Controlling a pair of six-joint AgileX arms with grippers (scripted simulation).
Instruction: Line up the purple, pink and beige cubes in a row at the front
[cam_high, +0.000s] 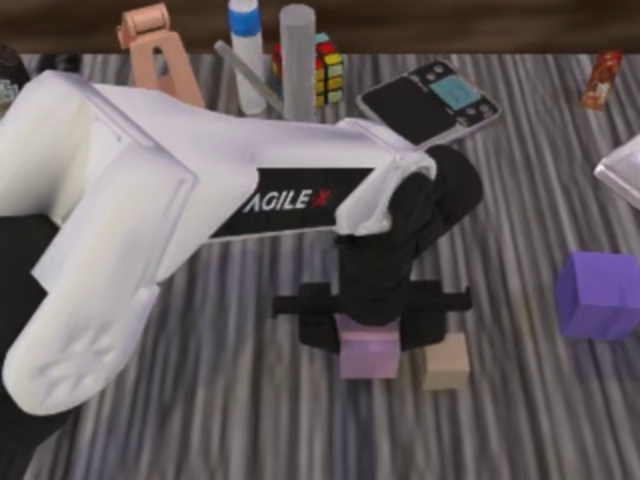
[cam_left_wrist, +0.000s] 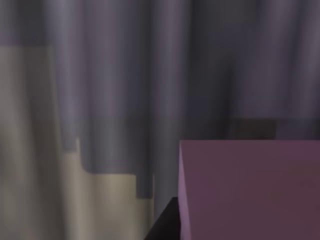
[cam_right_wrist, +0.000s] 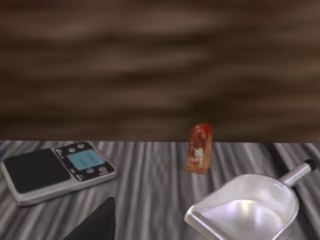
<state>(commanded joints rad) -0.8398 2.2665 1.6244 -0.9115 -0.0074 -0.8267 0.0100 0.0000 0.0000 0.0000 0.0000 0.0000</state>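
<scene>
At the front centre, my left gripper (cam_high: 370, 332) points down and is shut on the pink cube (cam_high: 369, 356). In the left wrist view the pink cube (cam_left_wrist: 250, 190) fills the near corner, with one dark finger (cam_left_wrist: 167, 225) against its side. The small beige cube (cam_high: 444, 362) rests on the table just right of the pink one, with a narrow gap between them. The larger purple cube (cam_high: 598, 295) sits far to the right, near the table's edge. My right gripper (cam_right_wrist: 142, 227) is parked out of the top view; one dark finger (cam_right_wrist: 95, 225) shows above the table.
Along the back stand a pink stand (cam_high: 155, 50), a white bottle (cam_high: 245, 40), a grey cylinder (cam_high: 297, 60), a stickered puzzle cube (cam_high: 325, 70), a digital scale (cam_high: 430, 100) and a small red item (cam_high: 603, 80). A metal scoop (cam_right_wrist: 245, 210) lies at the right.
</scene>
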